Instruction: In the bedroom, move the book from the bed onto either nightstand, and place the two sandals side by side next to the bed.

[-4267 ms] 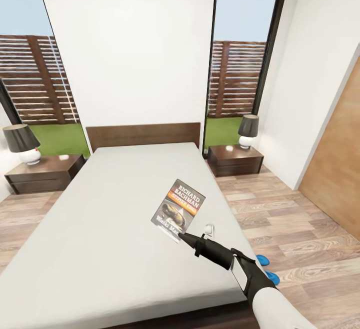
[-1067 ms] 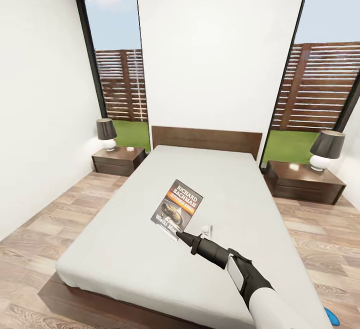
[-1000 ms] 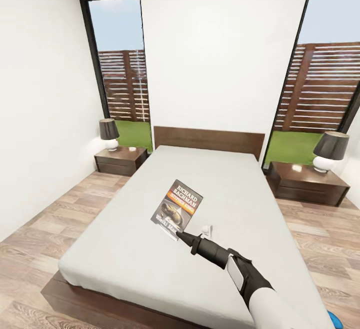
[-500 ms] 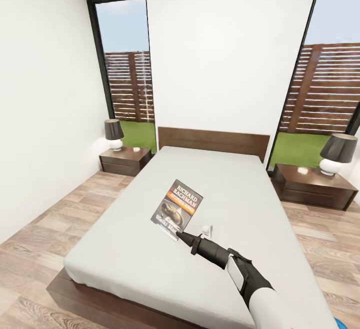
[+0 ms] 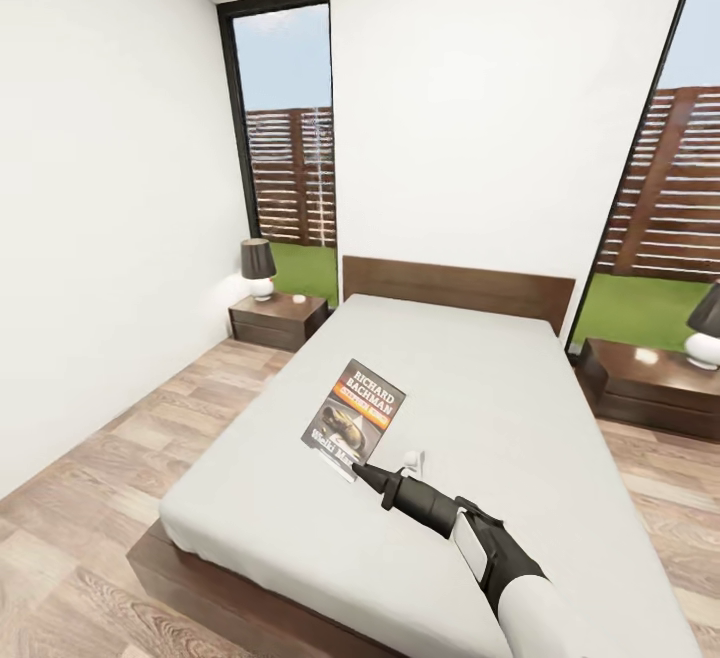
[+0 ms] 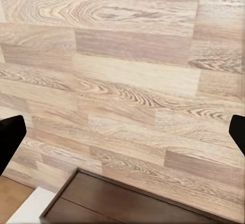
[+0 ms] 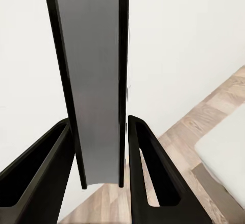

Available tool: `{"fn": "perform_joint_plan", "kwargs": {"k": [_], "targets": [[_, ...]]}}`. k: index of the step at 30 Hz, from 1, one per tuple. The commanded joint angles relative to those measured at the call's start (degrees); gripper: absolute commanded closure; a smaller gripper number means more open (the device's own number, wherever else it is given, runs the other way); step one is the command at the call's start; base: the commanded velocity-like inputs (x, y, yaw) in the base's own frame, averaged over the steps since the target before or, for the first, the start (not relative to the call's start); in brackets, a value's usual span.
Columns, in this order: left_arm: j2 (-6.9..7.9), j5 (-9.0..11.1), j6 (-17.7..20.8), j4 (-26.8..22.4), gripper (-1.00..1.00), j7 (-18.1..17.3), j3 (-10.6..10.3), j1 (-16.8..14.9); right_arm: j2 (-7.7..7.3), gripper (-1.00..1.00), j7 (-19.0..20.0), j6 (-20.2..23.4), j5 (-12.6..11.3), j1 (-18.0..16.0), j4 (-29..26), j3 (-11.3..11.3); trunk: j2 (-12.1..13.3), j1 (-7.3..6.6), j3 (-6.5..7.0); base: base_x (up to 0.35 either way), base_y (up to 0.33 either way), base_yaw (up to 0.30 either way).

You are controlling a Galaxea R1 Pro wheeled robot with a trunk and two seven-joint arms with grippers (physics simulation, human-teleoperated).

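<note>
Bed [image 5: 480, 378] mid-room, headboard [image 5: 458, 287] vs far wall. Nightstand [image 5: 277, 318] just left of bed w/ lamp [image 5: 258, 268] on top; 2nd nightstand [image 5: 650, 388] at right. Book [image 5: 356, 416] held above mattress in right pincer [image 5: 362, 473].

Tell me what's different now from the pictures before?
The whole view swung: the robot moved around the bed, so the sandals left the picture and the right nightstand is now partly cut off. The right gripper still holds the book just the same.
</note>
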Motion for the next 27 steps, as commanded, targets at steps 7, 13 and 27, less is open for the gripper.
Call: {"fn": "perform_joint_plan", "kwargs": {"k": [7, 13, 27], "targets": [[-0.08, -0.01, -0.17, 0.02, -1.0, 0.28, -0.41, -0.02, 0.05, 1.0, 0.2, 0.31, 0.02, -0.04, 0.01, -0.29, -0.12, 0.04, 0.21, 0.0, 0.0, 0.255], [-0.16, -0.01, -0.17, 0.02, -1.0, 0.28, -0.41, -0.02, 0.07, 1.0, 0.17, 0.3, 0.02, -0.06, 0.01, -0.29, -0.12, 0.04, 0.49, 0.0, 0.0, 0.259], [-0.27, -0.01, -0.16, 0.02, -1.0, 0.28, -0.41, -0.02, 0.29, 1.0, 0.18, 0.3, 0.02, -0.06, 0.01, -0.31, -0.12, 0.04, 0.89, 0.0, 0.0, 0.158]]}}
